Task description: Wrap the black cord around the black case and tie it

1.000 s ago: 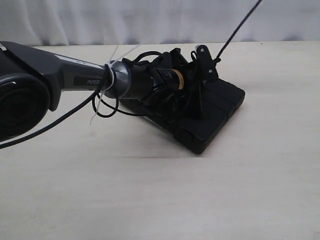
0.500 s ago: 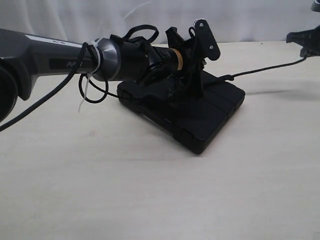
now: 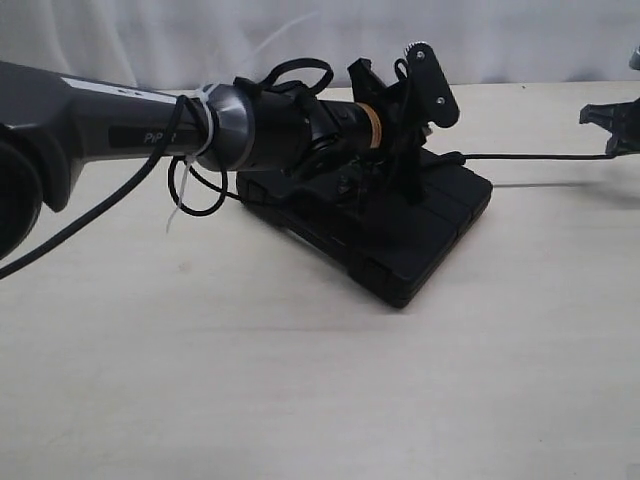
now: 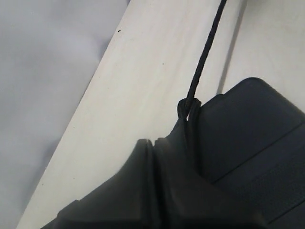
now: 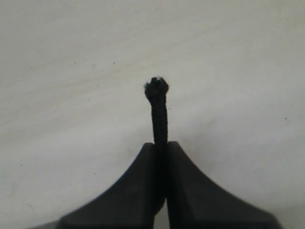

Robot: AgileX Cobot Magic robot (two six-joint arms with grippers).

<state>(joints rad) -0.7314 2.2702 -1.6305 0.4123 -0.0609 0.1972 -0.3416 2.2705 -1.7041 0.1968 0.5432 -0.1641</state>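
While the left tool (image 3: 410, 190) stands over the black case (image 3: 430, 245) with its jaws pressed together, the black cord (image 3: 530, 156) lies looped on the case beyond its tip, by the case's far edge. The case lies flat on the table (image 3: 300, 380), a little right of the middle. From it the cord runs taut and nearly level, above the table, to the right tool (image 3: 608, 135) at the right edge. That tool is clamped on the cord close to its end; a short stub with a frayed tip sticks out past the jaws.
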